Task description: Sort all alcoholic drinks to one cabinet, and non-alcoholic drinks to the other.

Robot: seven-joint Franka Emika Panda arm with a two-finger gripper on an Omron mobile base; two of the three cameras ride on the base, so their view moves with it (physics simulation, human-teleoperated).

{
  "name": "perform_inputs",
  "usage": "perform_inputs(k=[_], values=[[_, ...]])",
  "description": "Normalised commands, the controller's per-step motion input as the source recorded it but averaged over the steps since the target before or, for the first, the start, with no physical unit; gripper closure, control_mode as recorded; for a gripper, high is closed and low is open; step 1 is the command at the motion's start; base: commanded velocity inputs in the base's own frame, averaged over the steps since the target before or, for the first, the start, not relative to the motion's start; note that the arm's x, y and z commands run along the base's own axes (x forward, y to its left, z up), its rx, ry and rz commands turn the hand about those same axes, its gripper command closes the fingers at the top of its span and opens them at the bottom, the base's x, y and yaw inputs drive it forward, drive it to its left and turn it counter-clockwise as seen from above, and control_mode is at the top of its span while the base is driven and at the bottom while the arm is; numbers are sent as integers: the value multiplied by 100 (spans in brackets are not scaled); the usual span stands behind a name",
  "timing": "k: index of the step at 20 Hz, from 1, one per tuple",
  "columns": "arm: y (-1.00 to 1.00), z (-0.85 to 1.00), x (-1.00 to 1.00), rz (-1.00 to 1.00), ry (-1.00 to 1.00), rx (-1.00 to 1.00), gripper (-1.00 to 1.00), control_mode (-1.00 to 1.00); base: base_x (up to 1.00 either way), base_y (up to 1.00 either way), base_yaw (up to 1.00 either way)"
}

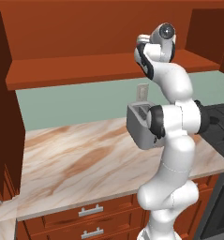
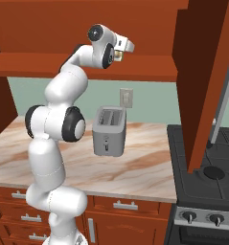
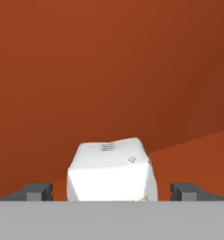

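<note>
carton upright between spread fingers

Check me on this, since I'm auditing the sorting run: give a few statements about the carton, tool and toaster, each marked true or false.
1. The tool is open, its fingertips standing apart on either side of the cream-white carton. True.
2. The carton lies on the marble counter. False: it sits on the red-brown cabinet shelf.
3. The grey toaster stands on the counter below the shelf. True.
4. The tool is clamped on a brown long-necked bottle. False: it grips nothing, and the carton is between its fingertips.
5. The arm reaches up to shelf height. True.
</note>
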Motion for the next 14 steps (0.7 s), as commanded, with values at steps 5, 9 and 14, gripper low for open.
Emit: perform_inputs(k=[5,9,14], values=[[0,0,-12,-2,0,0,-100,-100,0,0,0],[0,0,-27,-4,0,0,-100,-100,0,0,0],[0,1,-44,-2,0,0,-100,-100,0,0,0]])
